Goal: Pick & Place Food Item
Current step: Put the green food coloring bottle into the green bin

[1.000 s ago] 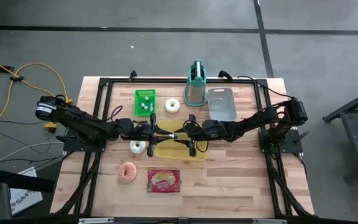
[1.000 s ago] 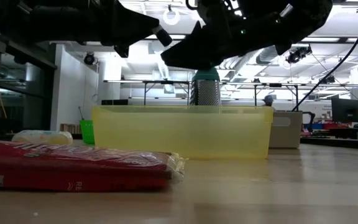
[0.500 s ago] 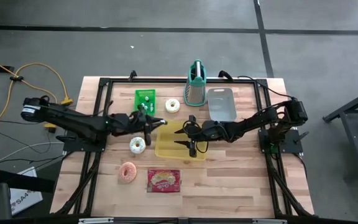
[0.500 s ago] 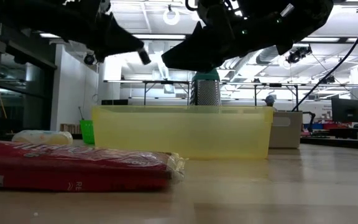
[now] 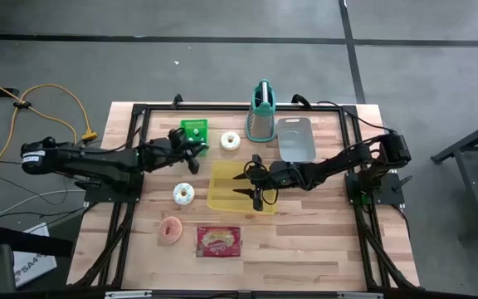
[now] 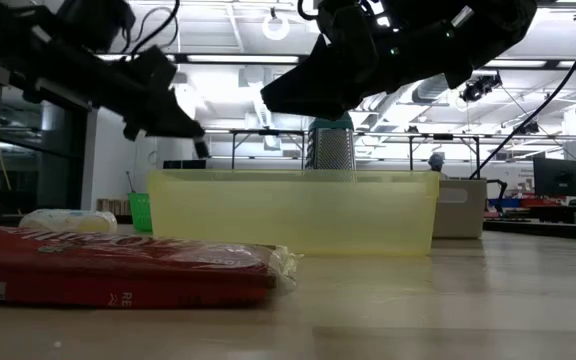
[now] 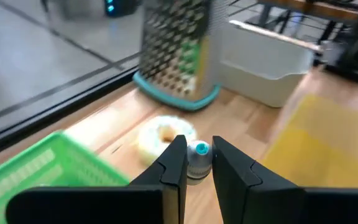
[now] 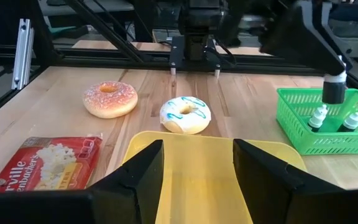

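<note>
Held item: the left gripper (image 7: 197, 163) has its fingers clamped on a small white bottle with a blue cap (image 7: 198, 158), which stands upright between them.
Key relation: in the high view the left gripper (image 5: 191, 146) hangs at the near edge of the green basket (image 5: 194, 129), toward the bench's far edge; the bottle's long axis runs vertical, so a straight descent looks the likely set-down.
Nearer arm: the left; the right gripper (image 5: 251, 184) hovers over the yellow bin (image 5: 222, 198) mid-bench, fingers spread and holding nothing.
Green basket: two more small bottles (image 8: 319, 117) stand in it.
Yellow bin: no contents show.
Loose on the bench: white donut (image 5: 231, 141) beside the basket, blue-striped donut (image 5: 183, 193) and pink donut (image 5: 171, 229) left of the bin, popcorn packet (image 5: 219, 241) toward the near edge.
</note>
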{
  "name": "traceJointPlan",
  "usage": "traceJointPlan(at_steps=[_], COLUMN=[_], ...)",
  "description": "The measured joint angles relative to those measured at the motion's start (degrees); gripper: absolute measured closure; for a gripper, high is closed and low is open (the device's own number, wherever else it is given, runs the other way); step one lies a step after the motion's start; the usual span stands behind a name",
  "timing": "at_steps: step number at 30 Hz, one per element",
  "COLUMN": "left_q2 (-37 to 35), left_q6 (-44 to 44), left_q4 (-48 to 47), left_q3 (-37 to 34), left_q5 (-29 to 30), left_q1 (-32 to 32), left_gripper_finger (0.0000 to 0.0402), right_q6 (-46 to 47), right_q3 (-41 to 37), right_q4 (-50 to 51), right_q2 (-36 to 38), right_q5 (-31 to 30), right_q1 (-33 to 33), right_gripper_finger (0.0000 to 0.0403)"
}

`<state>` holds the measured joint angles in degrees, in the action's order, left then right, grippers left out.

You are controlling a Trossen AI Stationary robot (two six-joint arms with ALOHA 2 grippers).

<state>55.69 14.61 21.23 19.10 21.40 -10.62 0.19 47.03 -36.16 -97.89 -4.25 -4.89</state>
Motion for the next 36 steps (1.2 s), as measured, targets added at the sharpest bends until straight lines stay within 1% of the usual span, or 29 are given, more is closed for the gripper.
traceJointPlan(at_steps=[4,11,17,24,29,33,36], left_q2=[-0.43,-0.44,-0.44,-0.2,3.67,9.44,13.81], left_q6=[2.0,3.03,3.04,2.82,2.82,2.67,2.36], left_q4=[0.01,0.14,0.4,0.28,2.16,8.36,13.3], left_q3=[-2.18,-5.17,-5.52,-5.52,-5.52,-5.52,-5.5], left_q5=[-0.19,-0.14,-0.25,-0.3,-1.04,-3.47,-3.68], left_q1=[-3.25,-9.95,-15.63,-20.26,-22.4,-23.63,-24.23], left_gripper_finger=[0.0353,0.0352,0.0351,0.0351,0.0351,0.0351,0.0351], right_q6=[0.0,0.0,0.02,0.02,0.05,0.26,0.26], right_q3=[0.0,0.0,-0.02,-0.04,-0.04,-0.04,-0.04], right_q4=[0.24,0.33,0.35,0.37,0.37,0.37,0.37], right_q2=[0.0,0.0,0.0,0.0,0.0,0.0,0.0], right_q5=[0.0,-0.02,-0.06,-0.07,-0.08,-0.09,-0.07], right_q1=[0.0,0.0,0.0,0.0,0.0,0.0,0.0], right_gripper_finger=[0.0224,0.0224,0.0224,0.0224,0.0224,0.0224,0.0224])
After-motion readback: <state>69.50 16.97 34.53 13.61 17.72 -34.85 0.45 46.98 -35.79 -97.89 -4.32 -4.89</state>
